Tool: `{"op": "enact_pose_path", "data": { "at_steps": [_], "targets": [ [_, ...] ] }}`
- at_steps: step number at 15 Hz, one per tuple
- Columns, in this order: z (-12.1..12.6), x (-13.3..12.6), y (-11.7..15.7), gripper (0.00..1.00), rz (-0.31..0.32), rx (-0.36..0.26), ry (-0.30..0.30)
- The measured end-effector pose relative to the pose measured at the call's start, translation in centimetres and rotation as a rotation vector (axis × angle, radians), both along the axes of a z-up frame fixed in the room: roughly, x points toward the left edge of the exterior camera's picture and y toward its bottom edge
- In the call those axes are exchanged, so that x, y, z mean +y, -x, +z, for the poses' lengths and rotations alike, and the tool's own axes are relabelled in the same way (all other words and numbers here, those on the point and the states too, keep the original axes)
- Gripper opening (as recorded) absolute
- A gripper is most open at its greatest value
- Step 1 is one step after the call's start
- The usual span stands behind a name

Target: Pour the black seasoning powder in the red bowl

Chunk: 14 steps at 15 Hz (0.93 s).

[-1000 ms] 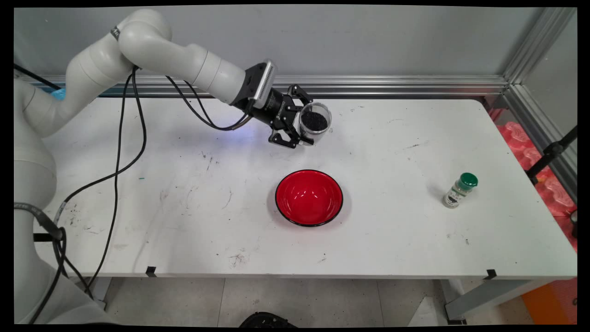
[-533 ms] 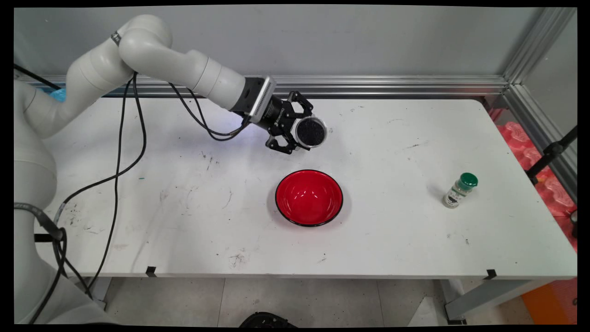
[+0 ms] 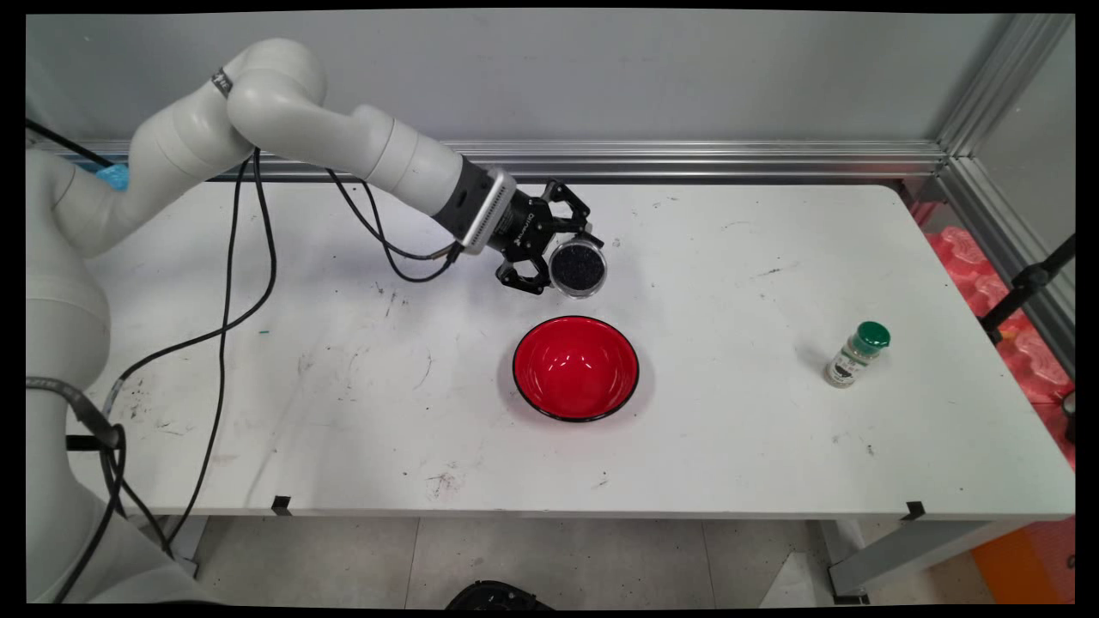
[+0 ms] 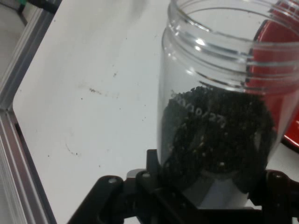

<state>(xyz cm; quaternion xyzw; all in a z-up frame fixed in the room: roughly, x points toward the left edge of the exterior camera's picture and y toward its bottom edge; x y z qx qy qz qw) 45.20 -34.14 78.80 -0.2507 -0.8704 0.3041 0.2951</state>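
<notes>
While the gripper point(image 3: 562, 257) clamps a clear jar point(image 3: 578, 267) of black granules, main view puts the jar aloft just behind the red bowl point(image 3: 576, 367), mouth tipped toward camera; a green-capped bottle point(image 3: 855, 354) stands well right of the bowl. Hand view alone shows threaded open neck, no lid, jaws gripping the lower body. Likely rigid, smooth, light plastic; contents loose, spill-prone.

A clear jar point(image 3: 578, 267) of black bits is held by the gripper point(image 3: 562, 257), tipped just behind the red bowl point(image 3: 575, 368).
</notes>
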Motion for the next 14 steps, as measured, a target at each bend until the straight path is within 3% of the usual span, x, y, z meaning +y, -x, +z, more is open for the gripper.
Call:
{"op": "enact_pose_path", "data": {
  "at_steps": [14],
  "targets": [
    [-0.7, 0.6, 2.3, 0.0, -0.12, -0.141, 0.21]
  ]
}}
